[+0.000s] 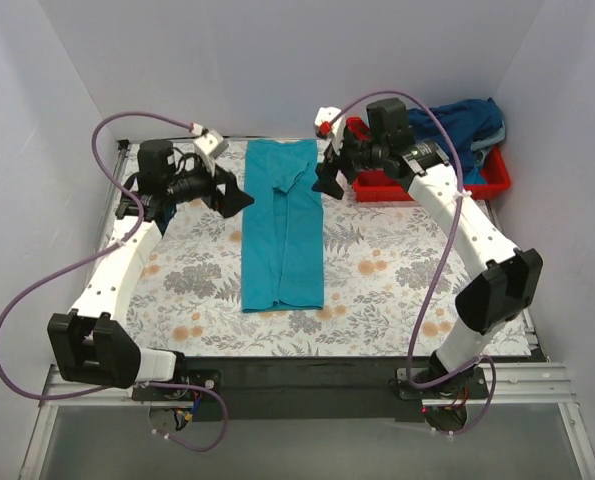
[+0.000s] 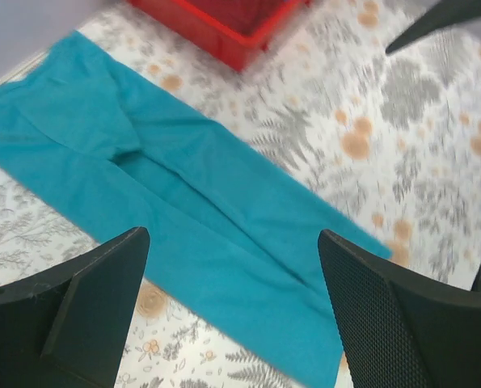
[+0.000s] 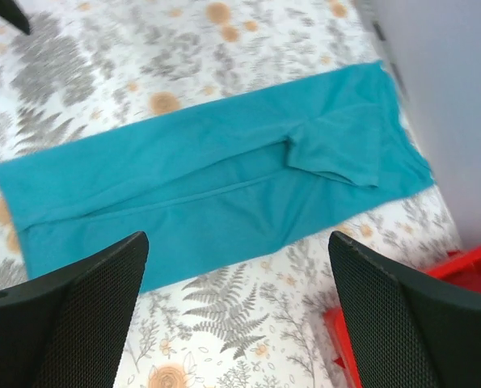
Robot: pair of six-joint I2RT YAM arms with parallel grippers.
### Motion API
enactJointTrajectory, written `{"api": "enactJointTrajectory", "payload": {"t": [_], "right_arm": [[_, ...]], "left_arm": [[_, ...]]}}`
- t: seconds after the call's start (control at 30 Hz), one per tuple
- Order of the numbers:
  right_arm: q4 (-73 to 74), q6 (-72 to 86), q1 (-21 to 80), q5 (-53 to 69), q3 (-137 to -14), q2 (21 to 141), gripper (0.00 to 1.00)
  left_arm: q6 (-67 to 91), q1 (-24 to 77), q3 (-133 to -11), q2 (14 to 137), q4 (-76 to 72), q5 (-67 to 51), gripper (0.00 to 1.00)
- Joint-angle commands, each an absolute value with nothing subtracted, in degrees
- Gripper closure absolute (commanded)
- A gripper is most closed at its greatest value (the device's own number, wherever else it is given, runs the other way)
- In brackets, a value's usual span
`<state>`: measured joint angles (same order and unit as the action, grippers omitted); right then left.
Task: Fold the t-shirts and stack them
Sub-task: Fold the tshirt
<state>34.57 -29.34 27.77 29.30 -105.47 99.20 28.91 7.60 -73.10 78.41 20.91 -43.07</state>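
A teal t-shirt [image 1: 282,225] lies flat in the middle of the table, folded lengthwise into a long narrow strip with a sleeve tucked over near its far end. It also fills the left wrist view [image 2: 183,210] and the right wrist view [image 3: 224,194]. My left gripper [image 1: 235,198] hovers just off the strip's left edge near its far end, open and empty [image 2: 234,238]. At the strip's right edge, my right gripper [image 1: 329,178] is likewise open and holds nothing [image 3: 238,238]. More t-shirts, a navy blue bundle [image 1: 472,125], are heaped in the tray.
A red plastic tray [image 1: 437,188] stands at the back right, close behind the right gripper; its corner shows in both wrist views [image 2: 216,28] [image 3: 466,267]. White walls close in the flower-patterned table [image 1: 377,270] on three sides. Purple cables loop off both arms.
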Motion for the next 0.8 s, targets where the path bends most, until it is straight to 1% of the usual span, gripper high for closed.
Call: {"api": "enactJointTrajectory", "payload": {"t": [0.0, 0.03, 0.07, 0.1, 0.13, 0.17, 0.23, 0.27, 0.33, 0.4, 0.43, 0.5, 0.6, 0.77], "right_arm": [[35.9, -39.6, 27.9, 40.0, -95.1, 96.5, 0.02], [37.3, -42.2, 28.5, 40.8, -92.7, 95.2, 0.02], [37.3, -43.8, 29.4, 40.1, -90.5, 93.9, 0.04], [37.2, -45.6, 30.6, 37.5, -85.1, 91.3, 0.07], [37.2, -48.7, 33.0, 36.3, -82.5, 90.1, 0.09], [37.0, -50.4, 34.4, 35.2, -79.2, 88.9, 0.14], [36.3, -54.1, 38.7, 32.0, -71.2, 86.2, 0.19], [35.3, -54.2, 40.3, 29.6, -68.9, 85.3, 0.26], [33.0, -54.5, 43.2, 28.8, -64.3, 85.0, 0.32], [31.3, -54.0, 45.2, 27.4, -62.3, 85.8, 0.37], [29.3, -53.7, 45.7, 26.7, -60.8, 86.4, 0.38], [27.8, -53.4, 46.6, 25.4, -60.1, 88.5, 0.46], [25.7, -52.5, 47.5, 24.9, -60.0, 91.2, 0.48], [24.3, -52.1, 49.1, 25.3, -60.0, 93.5, 0.58]], "left_arm": [[4.8, 7.5, -66.8, 77.4, 34.3, -52.3, 0.15], [2.0, 7.4, -62.7, 73.9, 36.5, -53.1, 0.15], [0.4, 7.5, -60.0, 71.8, 36.0, -53.0, 0.15], [-2.6, 7.6, -57.3, 70.0, 34.9, -53.0, 0.15], [-4.5, 7.5, -51.8, 67.8, 33.9, -53.1, 0.16], [-7.4, 7.7, -49.5, 64.9, 34.2, -53.4, 0.19], [-13.5, 8.8, -43.2, 62.6, 34.6, -53.4, 0.23], [-14.7, 9.4, -41.5, 61.6, 34.7, -52.2, 0.29], [-17.6, 11.2, -39.2, 61.5, 34.7, -51.1, 0.35], [-19.2, 11.9, -36.5, 62.0, 34.2, -50.5, 0.39], [-19.7, 12.4, -35.4, 62.3, 32.6, -49.1, 0.40], [-20.2, 14.4, -32.9, 62.7, 30.7, -47.2, 0.43], [-20.5, 17.0, -30.2, 63.1, 26.8, -44.0, 0.45], [-20.4, 19.9, -28.6, 64.6, 23.4, -41.5, 0.48]]}}
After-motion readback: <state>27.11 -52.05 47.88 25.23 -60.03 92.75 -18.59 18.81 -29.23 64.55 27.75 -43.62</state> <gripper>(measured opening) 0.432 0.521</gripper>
